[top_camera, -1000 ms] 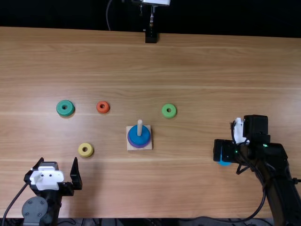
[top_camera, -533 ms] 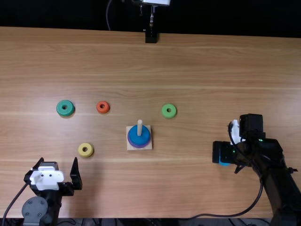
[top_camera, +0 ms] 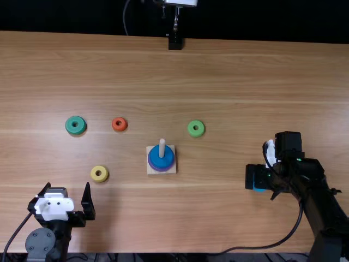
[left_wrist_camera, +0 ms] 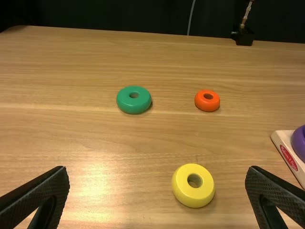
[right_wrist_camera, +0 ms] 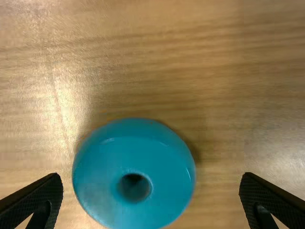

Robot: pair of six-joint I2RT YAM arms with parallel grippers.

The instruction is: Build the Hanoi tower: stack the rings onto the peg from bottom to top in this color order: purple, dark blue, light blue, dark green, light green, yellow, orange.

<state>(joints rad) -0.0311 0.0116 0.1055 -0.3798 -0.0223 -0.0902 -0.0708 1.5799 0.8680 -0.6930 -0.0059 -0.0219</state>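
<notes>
My right gripper (top_camera: 258,177) is low over the light blue ring (top_camera: 259,190), partly covering it. In the right wrist view the light blue ring (right_wrist_camera: 134,174) lies between the spread fingers of the right gripper (right_wrist_camera: 151,188), not touching them. On the wooden base (top_camera: 162,171) a dark blue ring (top_camera: 161,159) sits over a purple ring (top_camera: 160,170) around the peg (top_camera: 162,147). My left gripper (top_camera: 67,199) stands open at the near left; in the left wrist view the left gripper (left_wrist_camera: 157,183) has the yellow ring (left_wrist_camera: 193,185) beyond it.
Loose on the table (top_camera: 229,71) lie a dark green ring (top_camera: 76,125), an orange ring (top_camera: 119,124), a light green ring (top_camera: 196,128) and the yellow ring (top_camera: 99,173). A black stand (top_camera: 175,42) is at the far edge.
The right arm has shifted slightly left in the top view, its gripper staying over the light blue ring. The left arm and the rings have kept still.
</notes>
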